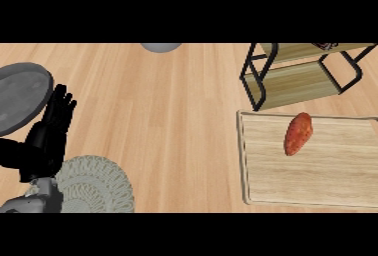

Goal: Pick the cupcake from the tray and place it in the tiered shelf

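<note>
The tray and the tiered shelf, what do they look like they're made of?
The tray looks like pale wood, matte, with faint grain lines and a raised rim. The tiered shelf seems to have a thin black frame, probably metal, carrying tan boards that look like wood.

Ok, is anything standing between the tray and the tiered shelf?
Nothing visible does. The tiered shelf stands just past the tray's far edge, with only a strip of bare counter between them. The only thing on the tray is a reddish oblong item near that far edge; no cupcake shows there.
</note>
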`<state>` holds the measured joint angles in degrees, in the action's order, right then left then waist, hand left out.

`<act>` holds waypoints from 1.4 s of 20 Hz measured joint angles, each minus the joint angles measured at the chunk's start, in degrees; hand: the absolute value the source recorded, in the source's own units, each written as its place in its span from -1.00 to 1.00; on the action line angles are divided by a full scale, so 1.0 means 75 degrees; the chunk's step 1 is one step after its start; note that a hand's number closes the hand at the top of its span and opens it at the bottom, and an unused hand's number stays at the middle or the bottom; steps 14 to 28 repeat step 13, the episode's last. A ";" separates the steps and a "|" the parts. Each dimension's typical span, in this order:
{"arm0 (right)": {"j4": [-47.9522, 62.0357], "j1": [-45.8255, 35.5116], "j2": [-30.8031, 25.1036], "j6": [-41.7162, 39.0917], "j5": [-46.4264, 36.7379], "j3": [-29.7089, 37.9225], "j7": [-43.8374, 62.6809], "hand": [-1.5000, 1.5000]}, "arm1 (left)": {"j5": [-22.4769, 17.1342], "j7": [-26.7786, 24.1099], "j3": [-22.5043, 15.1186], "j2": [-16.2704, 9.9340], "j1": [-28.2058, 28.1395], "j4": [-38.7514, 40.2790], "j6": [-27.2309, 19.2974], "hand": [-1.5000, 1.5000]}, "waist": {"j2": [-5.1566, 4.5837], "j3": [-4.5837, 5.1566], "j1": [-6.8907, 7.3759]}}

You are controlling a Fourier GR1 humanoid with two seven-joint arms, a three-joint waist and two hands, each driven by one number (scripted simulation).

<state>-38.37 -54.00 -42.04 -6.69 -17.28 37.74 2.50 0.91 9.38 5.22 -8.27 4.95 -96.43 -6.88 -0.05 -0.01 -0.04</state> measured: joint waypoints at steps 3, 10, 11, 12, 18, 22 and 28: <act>0.0284 0.0384 -0.0649 -0.0485 0.0287 0.0302 -0.0155 -1.00 | 0.0039 0.0089 -0.0063 0.0048 -0.0028 -0.0098 -0.0024 0.00 | -0.0004 -0.0003 0.0011; 0.0995 0.1063 -0.1810 -0.1721 0.0892 0.0687 -0.0727 -1.00 | 0.0005 0.0076 -0.0022 0.0037 -0.0056 -0.0120 0.0054 0.00 | -0.0014 -0.0004 0.0050; 0.1153 0.1113 -0.1911 -0.1816 0.0938 0.0709 -0.0913 -1.00 | -0.0006 0.0045 -0.0021 0.0034 -0.0101 -0.0131 0.0086 0.00 | -0.0018 -0.0006 0.0069; 0.1305 0.1170 -0.2052 -0.1947 0.1006 0.0758 -0.1038 -1.00 | -0.0044 0.0046 0.0025 0.0004 -0.0036 -0.0094 0.0117 0.00 | -0.0024 -0.0007 0.0076; 0.1393 0.1242 -0.2153 -0.2062 0.1058 0.0767 -0.1148 -1.00 | 0.0011 0.0117 0.0000 0.0019 0.0020 -0.0113 0.0067 0.00 | -0.0023 -0.0008 0.0076; 0.1393 0.1242 -0.2153 -0.2062 0.1058 0.0767 -0.1148 -1.00 | 0.0011 0.0117 0.0000 0.0019 0.0020 -0.0113 0.0067 0.00 | -0.0023 -0.0008 0.0076; 0.1393 0.1242 -0.2153 -0.2062 0.1058 0.0767 -0.1148 -1.00 | 0.0011 0.0117 0.0000 0.0019 0.0020 -0.0113 0.0067 0.00 | -0.0023 -0.0008 0.0076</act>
